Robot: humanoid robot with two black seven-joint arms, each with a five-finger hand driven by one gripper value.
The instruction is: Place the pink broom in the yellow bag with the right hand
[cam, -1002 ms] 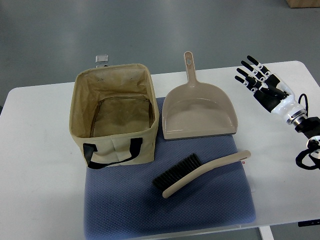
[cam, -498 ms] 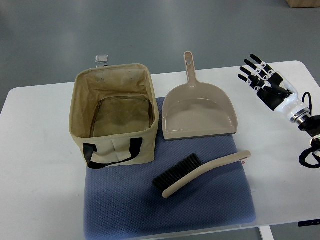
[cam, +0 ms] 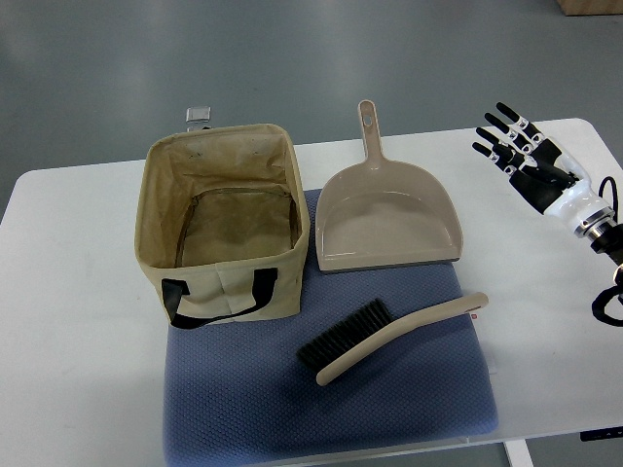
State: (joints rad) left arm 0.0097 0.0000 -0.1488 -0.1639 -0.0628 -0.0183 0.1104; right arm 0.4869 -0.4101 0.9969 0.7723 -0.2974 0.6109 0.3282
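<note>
Meanwhile, the right hand (cam: 529, 156), fingers spread and empty, is drifting farther from the broom (cam: 389, 336), delaying any grasp.

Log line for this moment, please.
right robot hand: open, off mat | broom: on mat, untouched | bag: empty, upright | phase: pre-grasp

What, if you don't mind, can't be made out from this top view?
- Right hand: its arm is cut off by the picture's right edge.
- Left hand: out of the picture.
- Small grey object behind the bag: partly hidden by its rim, too small to identify.
- Brush handle tag: print too small to read.
</note>
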